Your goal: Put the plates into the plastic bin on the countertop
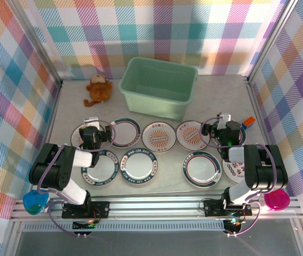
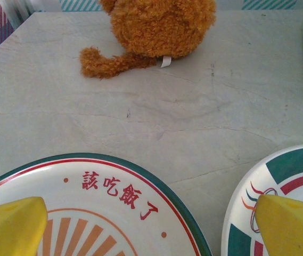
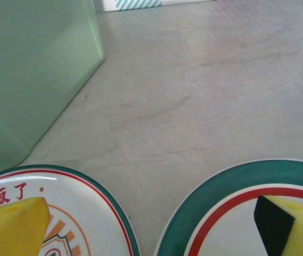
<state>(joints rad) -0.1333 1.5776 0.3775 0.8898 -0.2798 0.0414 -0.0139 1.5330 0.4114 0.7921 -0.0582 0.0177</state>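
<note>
Several small round plates lie in two rows on the grey countertop (image 1: 210, 106), in front of the mint-green plastic bin (image 1: 158, 85). My left gripper (image 1: 99, 132) hovers open over the back-left plates: its yellow pads (image 2: 13, 226) straddle the gap between an orange-sunburst plate (image 2: 103, 213) and a teal-and-red plate (image 2: 281, 184). My right gripper (image 1: 215, 129) is open too, spanning the space between a sunburst plate (image 3: 76, 213) and a teal-rimmed plate (image 3: 231, 208). The bin's corner (image 3: 29, 69) stands ahead on its left. Neither gripper holds anything.
A brown plush toy (image 1: 98, 90) sits left of the bin, straight ahead of the left gripper (image 2: 156, 26). A small orange and blue object (image 1: 248, 122) lies by the right rail. A teal disc (image 1: 35, 201) and a magenta disc (image 1: 276, 200) sit at the near corners.
</note>
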